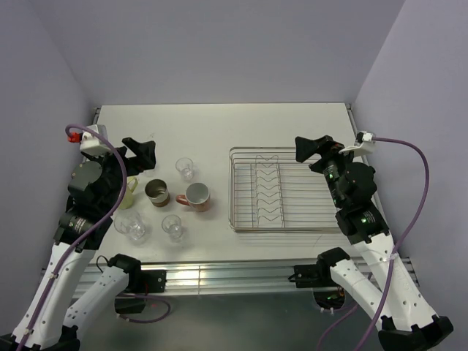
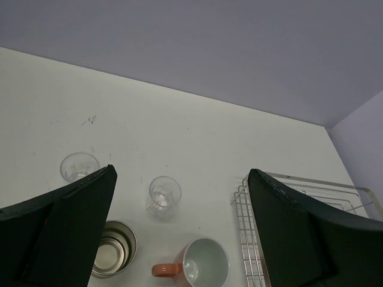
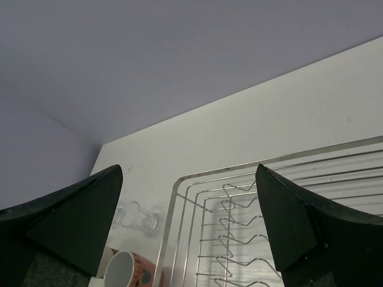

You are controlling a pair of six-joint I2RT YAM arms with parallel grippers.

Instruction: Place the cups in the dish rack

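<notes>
The chrome wire dish rack (image 1: 241, 191) sits right of centre, with nothing in it that I can see. Left of it stand the pink-terracotta mug (image 1: 197, 195), the brown metallic cup (image 1: 156, 192), the pale yellow-green mug (image 1: 131, 189) and four clear tumblers (image 1: 185, 168) (image 1: 172, 225) (image 1: 131, 226). My left gripper (image 1: 144, 151) is open and empty, above the cups. In its wrist view I see two tumblers (image 2: 163, 194), the brown cup (image 2: 114, 248) and the pink mug (image 2: 203, 264). My right gripper (image 1: 313, 150) is open and empty over the rack's right side (image 3: 251, 203).
The white table (image 1: 219, 128) is walled by lavender panels at the back and both sides. Its metal front rail (image 1: 219, 274) carries both arm bases. Purple cables loop beside each arm.
</notes>
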